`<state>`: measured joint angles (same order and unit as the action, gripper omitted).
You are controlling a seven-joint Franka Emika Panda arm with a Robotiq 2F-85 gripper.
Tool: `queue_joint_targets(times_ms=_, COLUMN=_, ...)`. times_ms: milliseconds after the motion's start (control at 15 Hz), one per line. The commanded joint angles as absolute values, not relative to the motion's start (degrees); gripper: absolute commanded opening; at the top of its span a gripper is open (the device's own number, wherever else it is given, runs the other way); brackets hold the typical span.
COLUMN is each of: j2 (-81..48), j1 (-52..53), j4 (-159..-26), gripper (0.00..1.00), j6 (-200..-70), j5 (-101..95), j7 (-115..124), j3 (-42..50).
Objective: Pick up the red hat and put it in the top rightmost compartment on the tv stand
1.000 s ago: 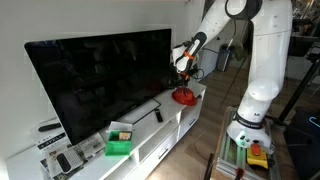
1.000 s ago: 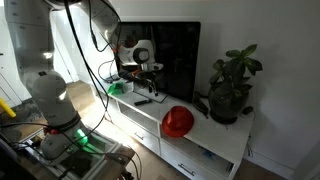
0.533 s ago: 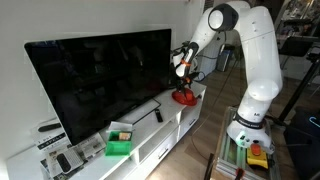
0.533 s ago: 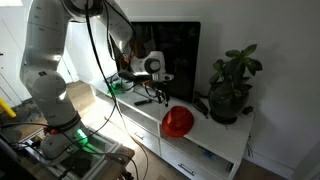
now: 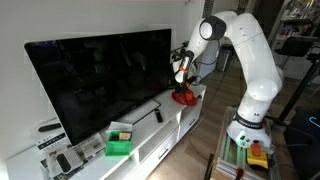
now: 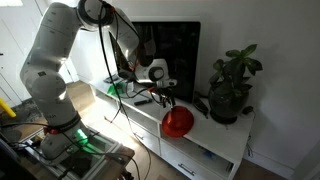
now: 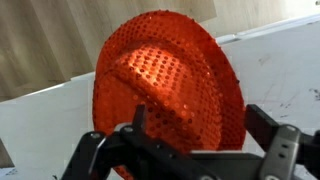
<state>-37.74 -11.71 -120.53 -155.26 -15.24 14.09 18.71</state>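
Observation:
The red hat (image 5: 185, 96) lies on top of the white tv stand (image 5: 165, 128) at its end, beside the black TV. It also shows in an exterior view (image 6: 179, 121) and fills the wrist view (image 7: 165, 85), a sequined red dome with a brim. My gripper (image 5: 181, 76) hangs just above the hat, fingers pointing down; it also shows in an exterior view (image 6: 165, 94). In the wrist view the two fingers (image 7: 200, 130) are spread apart the left one over the hat, the right one at its right edge, open. The top rightmost compartment is visible in an exterior view.
A big black TV (image 5: 100, 75) stands on the stand. A green box (image 5: 120, 143) and remotes lie near the other end. A potted plant (image 6: 232, 85) stands right beside the hat. A cart (image 5: 245, 150) is at the robot's base.
The arm has moved the gripper down and closer to the red hat. The hat has not moved.

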Motion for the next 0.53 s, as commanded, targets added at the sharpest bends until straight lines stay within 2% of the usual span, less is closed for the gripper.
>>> queue_joint_targets(times_ms=0, j2=-40.31, j1=-12.63, j4=-118.75, gripper=1.00, j6=-160.11, j5=-12.78, j7=9.62, j3=18.27)
queue_joint_targets(times_ms=67, j2=-40.82, j1=-12.83, j4=-118.47, gripper=0.91, j6=-160.56, j5=-12.18, j7=8.80, j3=18.04)
queue_joint_targets(times_ms=133, j2=-41.22, j1=-12.92, j4=-118.14, gripper=0.72, j6=-160.82, j5=-11.63, j7=8.20, j3=17.94)
queue_joint_targets(times_ms=467, j2=-42.31, j1=-13.70, j4=-117.17, gripper=0.37, j6=-162.13, j5=-9.50, j7=5.09, j3=17.46)
